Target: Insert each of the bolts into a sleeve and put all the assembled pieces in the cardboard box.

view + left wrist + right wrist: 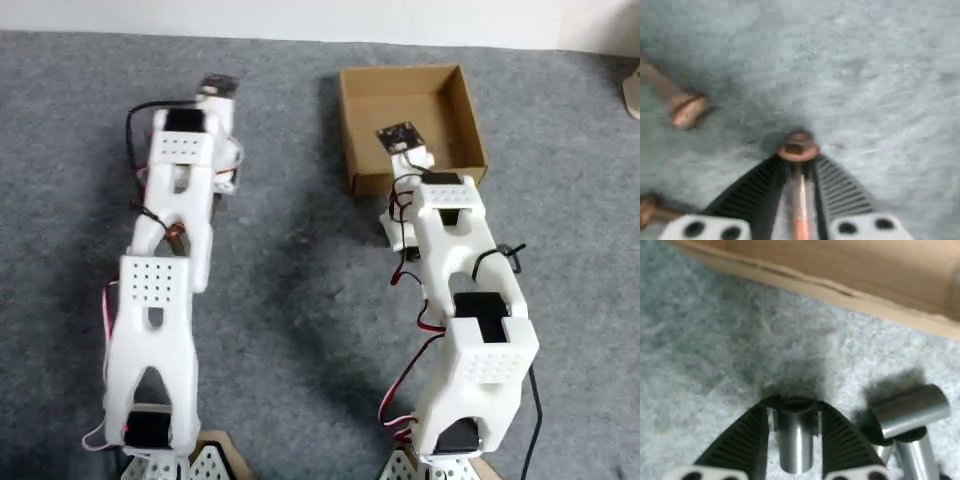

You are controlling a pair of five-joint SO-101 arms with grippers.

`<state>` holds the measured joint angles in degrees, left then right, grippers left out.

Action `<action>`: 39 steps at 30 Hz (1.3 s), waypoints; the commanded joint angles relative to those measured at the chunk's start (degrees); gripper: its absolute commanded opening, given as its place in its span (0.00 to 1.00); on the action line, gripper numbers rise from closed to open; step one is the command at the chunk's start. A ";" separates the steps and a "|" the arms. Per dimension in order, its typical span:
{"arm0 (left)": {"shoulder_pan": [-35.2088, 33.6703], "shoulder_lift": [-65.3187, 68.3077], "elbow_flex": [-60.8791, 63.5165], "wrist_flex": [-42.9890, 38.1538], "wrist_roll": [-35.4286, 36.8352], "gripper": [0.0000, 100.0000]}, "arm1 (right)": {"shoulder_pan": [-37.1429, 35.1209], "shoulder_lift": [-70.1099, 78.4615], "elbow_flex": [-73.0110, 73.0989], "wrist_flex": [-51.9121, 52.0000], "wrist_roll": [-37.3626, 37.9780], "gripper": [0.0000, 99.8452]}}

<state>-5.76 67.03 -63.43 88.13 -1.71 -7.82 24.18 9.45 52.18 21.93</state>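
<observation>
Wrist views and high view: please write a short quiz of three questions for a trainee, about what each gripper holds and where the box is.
1. True or false: the left gripper is shut on a bolt.
2. What does the right gripper hold? A) a sleeve B) a bolt C) nothing
3. Fill in: the cardboard box stands just ahead of the ____ gripper.
Key: 1 true; 2 A; 3 right.
</observation>
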 commanded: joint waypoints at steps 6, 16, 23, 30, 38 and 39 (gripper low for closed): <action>0.75 0.75 -0.31 1.32 -0.35 0.01 | -0.75 1.19 -0.22 -0.48 -0.53 0.00; -0.22 1.01 -9.27 8.44 1.41 0.01 | -0.92 -5.32 4.70 -2.95 -4.13 0.00; -1.71 1.10 -11.56 10.55 5.89 0.01 | -3.12 -18.51 20.70 -15.43 -4.48 0.00; 0.31 0.75 -11.65 11.25 6.15 0.01 | -6.02 -26.77 32.04 -26.07 -4.48 0.00; 1.45 0.92 -29.76 11.69 9.93 0.01 | -5.93 -27.74 37.93 -38.20 -4.40 0.00; 1.45 1.01 -32.22 11.78 11.69 0.01 | -6.11 -27.74 38.20 -38.99 -4.48 0.00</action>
<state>-5.58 69.93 -86.37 99.47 6.55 -12.75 -0.70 47.52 17.10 18.15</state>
